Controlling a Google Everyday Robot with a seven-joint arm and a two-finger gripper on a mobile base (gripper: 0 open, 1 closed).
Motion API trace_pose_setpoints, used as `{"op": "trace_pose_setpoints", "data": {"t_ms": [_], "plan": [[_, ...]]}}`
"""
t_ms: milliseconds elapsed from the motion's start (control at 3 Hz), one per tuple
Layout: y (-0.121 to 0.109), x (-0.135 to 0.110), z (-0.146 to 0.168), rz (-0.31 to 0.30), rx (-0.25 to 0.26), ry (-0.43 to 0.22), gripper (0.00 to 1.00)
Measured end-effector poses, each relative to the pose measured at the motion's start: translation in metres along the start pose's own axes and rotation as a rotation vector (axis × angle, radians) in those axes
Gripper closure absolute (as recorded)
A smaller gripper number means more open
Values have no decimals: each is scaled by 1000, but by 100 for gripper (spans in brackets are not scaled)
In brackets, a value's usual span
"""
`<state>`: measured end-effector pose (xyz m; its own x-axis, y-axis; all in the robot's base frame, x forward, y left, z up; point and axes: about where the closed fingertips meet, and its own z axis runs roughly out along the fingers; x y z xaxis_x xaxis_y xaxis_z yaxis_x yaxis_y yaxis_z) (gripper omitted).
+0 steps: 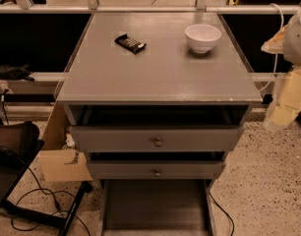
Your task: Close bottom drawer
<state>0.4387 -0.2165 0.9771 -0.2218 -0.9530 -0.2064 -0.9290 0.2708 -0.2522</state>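
3 grey wooden drawers [155, 138], 2 round metal knobs [158, 142], 1 white bowl [203, 37], 1 dark wrapped bar [130, 43], 1 pale hand [284, 100] at rt edge.

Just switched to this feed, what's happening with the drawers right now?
Nothing is being handled at this moment. The bottom drawer is pulled far out, its dark tray exposed. The top drawer and middle drawer sit slightly open. The gripper seems to be the pale shape at the right edge, beside the cabinet and touching no drawer. A white bowl and a dark snack bar sit on top.
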Motion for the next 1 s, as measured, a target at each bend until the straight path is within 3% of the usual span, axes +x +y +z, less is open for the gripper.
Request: {"op": "trace_pose_setpoints", "data": {"t_ms": [333, 1000], "plan": [[0, 0, 0, 0, 2, 0, 0], [48, 41, 83, 138, 50, 27, 0]]}}
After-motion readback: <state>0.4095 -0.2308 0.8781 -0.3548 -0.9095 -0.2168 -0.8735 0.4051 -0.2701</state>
